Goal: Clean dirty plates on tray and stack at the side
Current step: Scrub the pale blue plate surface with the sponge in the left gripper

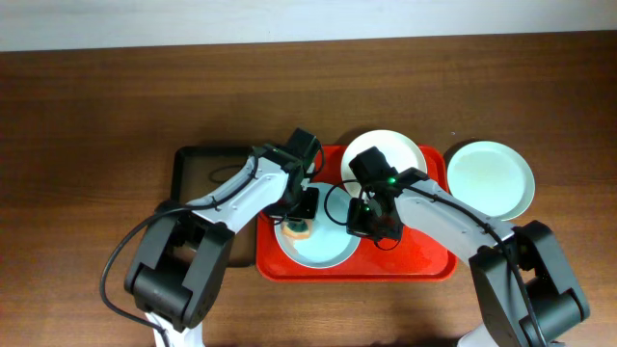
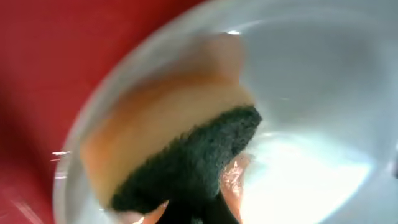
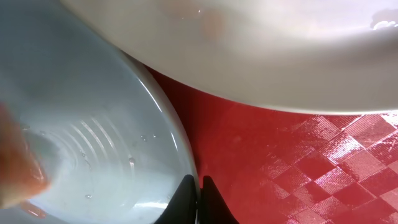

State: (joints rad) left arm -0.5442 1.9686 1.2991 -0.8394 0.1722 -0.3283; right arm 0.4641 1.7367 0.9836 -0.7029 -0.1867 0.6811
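Observation:
A pale blue plate [image 1: 323,248] lies on the red tray [image 1: 424,262]. My left gripper [image 1: 300,220] is shut on a yellow and green sponge [image 1: 297,228] that rests on the plate's left part; up close, the sponge [image 2: 180,146] fills the left wrist view over the plate [image 2: 323,112]. My right gripper [image 1: 363,224] is shut on the blue plate's right rim [image 3: 186,168]. A white plate [image 1: 384,157] sits at the tray's back, and it also shows in the right wrist view [image 3: 261,50]. A pale mint plate [image 1: 490,179] lies on the table right of the tray.
A dark, black-rimmed tray [image 1: 198,173] sits left of the red tray, under my left arm. The wooden table [image 1: 96,125] extends around both trays. A cable loops over the red tray between the two grippers.

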